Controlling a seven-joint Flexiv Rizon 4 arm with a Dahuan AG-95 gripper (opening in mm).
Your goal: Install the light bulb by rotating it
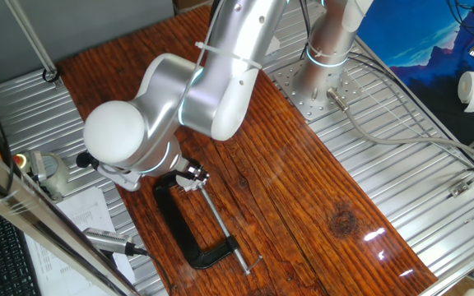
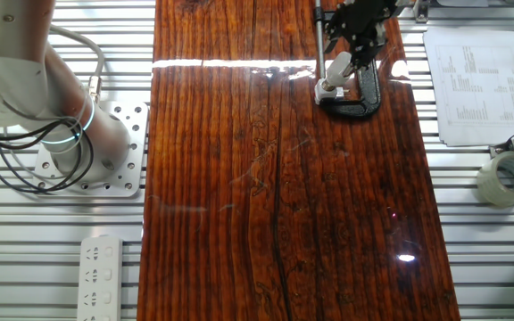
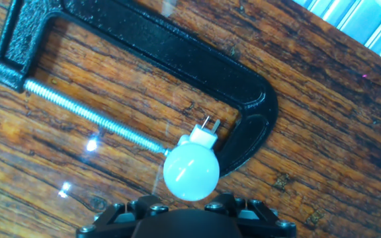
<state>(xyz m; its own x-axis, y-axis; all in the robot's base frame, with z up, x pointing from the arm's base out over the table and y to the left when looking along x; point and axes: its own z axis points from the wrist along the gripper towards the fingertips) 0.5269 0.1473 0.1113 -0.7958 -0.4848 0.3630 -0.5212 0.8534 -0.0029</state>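
Observation:
The light bulb point(image 3: 190, 172) shows its pale round head just ahead of my gripper point(image 3: 189, 197), standing in a small white socket block point(image 3: 204, 137) with two metal prongs. The black fingers point(image 3: 152, 203) are still above the head, open and clear of it. From the other fixed view, the gripper point(image 2: 347, 59) is above the tilted bulb point(image 2: 338, 65) in the socket block point(image 2: 327, 90). A black C-clamp point(image 3: 177, 49) lies around the socket on the wooden board; its screw rod point(image 3: 91, 116) runs up to the block. In the first fixed view the arm hides the bulb.
The C-clamp point(image 1: 189, 234) lies near the board's edge point(image 2: 418, 178). A printed sheet point(image 2: 476, 85) and a tape roll point(image 2: 507, 176) lie beside the board. The arm's base plate point(image 2: 114, 147) and a power strip point(image 2: 101, 276) are on the other side.

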